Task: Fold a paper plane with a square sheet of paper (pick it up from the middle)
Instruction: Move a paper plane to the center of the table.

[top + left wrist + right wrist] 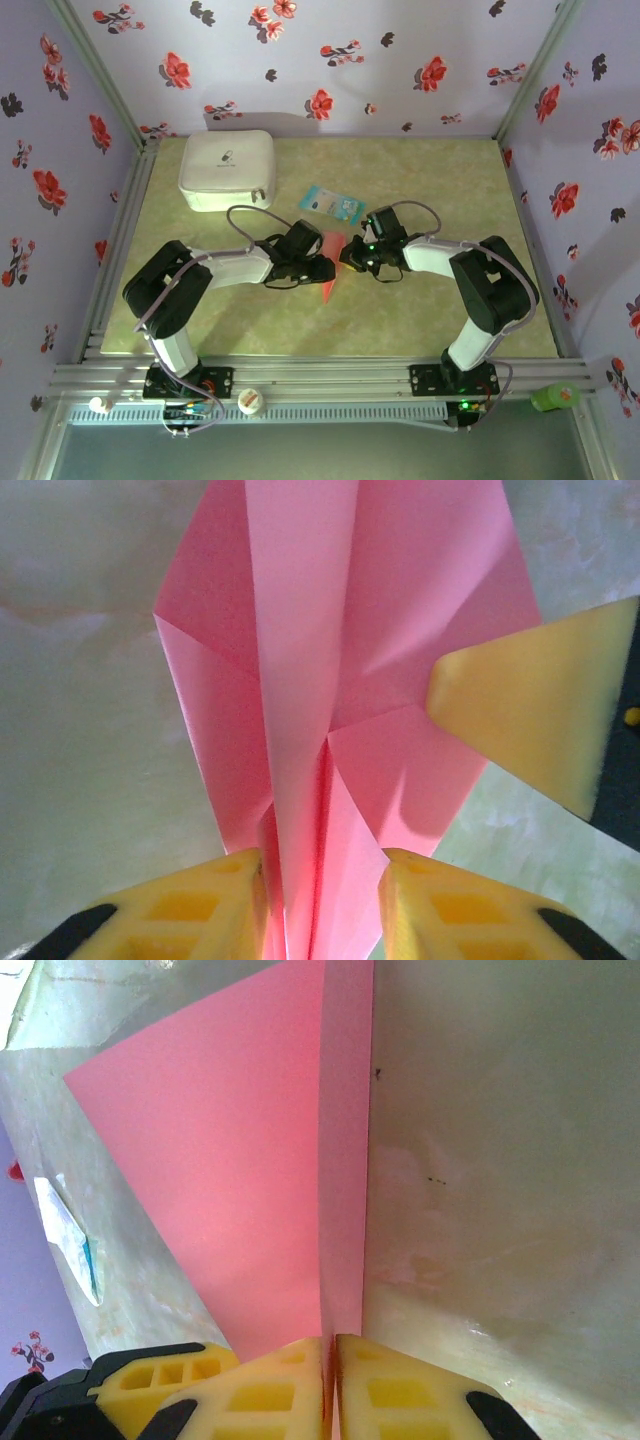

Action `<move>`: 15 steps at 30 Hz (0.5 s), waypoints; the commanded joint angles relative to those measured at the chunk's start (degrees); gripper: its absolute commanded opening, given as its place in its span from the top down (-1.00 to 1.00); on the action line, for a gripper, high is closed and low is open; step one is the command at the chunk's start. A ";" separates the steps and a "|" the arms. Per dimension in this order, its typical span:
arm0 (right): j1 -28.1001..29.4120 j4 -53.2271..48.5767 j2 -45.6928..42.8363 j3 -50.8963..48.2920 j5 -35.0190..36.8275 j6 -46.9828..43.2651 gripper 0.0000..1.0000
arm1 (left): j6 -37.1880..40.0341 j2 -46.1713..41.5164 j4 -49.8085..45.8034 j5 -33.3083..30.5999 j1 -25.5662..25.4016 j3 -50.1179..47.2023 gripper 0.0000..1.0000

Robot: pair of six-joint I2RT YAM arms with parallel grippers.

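The salmon-pink paper plane [329, 286] lies on the table's middle, its point toward the near edge, folded into a dart with a raised centre crease. My right gripper [350, 256] comes in from the right and is shut on that upright crease [345, 1160], pads [290, 1390] pressed together on the paper. My left gripper [322, 268] meets it from the left. In the left wrist view its jaws [322, 900] stand partly apart, the plane's splayed folds [400, 630] loose between them. One right finger [530, 710] rests on the wing.
A white case [227, 170] sits at the back left of the beige table [450, 180]. A small light-blue printed packet [330, 204] lies just behind the grippers, to the right of the case. Flowered walls close in three sides.
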 commanded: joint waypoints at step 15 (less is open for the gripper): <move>0.21 -0.65 0.05 0.89 0.86 -0.44 0.78 | 2.58 2.82 -1.01 1.79 -0.22 3.28 0.44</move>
